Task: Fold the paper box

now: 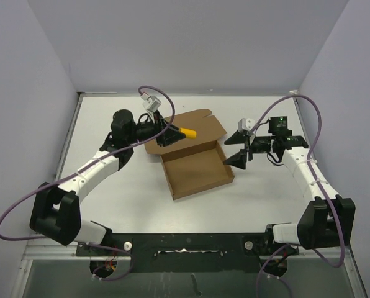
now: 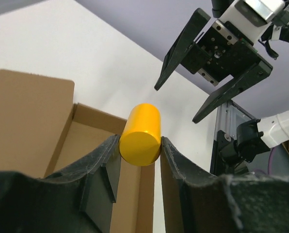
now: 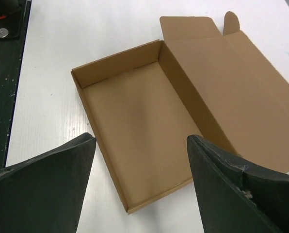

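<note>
We saw left gripper [image 1: 174,133] clamped on yellow cylinder [image 2: 140,134] over open lid of paper box [image 1: 197,171], tray's 11 o'clock; right gripper [image 1: 241,149] at 2 o'clock, jaws wide apart.

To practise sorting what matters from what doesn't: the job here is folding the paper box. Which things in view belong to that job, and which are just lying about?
Part of the job:
- paper box, sides up, lid open
- right gripper, open beside the box
- left gripper

Not part of the job:
- yellow cylinder, not loose but clamped in the left gripper
- purple cables
</note>
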{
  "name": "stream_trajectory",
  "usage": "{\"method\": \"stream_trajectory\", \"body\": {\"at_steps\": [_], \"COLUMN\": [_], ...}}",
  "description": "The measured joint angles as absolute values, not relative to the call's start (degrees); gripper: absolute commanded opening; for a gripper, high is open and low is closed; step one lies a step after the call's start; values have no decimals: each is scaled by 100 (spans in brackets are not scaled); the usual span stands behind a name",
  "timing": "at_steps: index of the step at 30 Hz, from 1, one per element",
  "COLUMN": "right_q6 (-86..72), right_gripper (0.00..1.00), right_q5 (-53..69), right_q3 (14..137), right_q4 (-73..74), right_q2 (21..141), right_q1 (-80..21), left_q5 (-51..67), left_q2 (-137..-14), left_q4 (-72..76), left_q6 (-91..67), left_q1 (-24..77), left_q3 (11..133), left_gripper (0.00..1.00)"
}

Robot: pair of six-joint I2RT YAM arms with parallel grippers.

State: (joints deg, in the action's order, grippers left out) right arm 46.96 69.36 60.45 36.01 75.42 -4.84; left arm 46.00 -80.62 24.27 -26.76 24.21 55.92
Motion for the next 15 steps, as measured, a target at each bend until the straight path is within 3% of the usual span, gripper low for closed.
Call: {"method": "stream_trajectory", "body": {"at_steps": [15], "right_q6": [5365], "right_gripper": [78], "right_q5": [7358], "right_q3": [5780], "right_q4": [3857], "right_q2": [7749], "right_q1": [-471], "left_q5": [3518], "left_q2": [-8785], "left_q4": [1146], "left_q6": [-1870], "left_q1": [3559], "left_q3": [5505], "left_gripper": [0]}}
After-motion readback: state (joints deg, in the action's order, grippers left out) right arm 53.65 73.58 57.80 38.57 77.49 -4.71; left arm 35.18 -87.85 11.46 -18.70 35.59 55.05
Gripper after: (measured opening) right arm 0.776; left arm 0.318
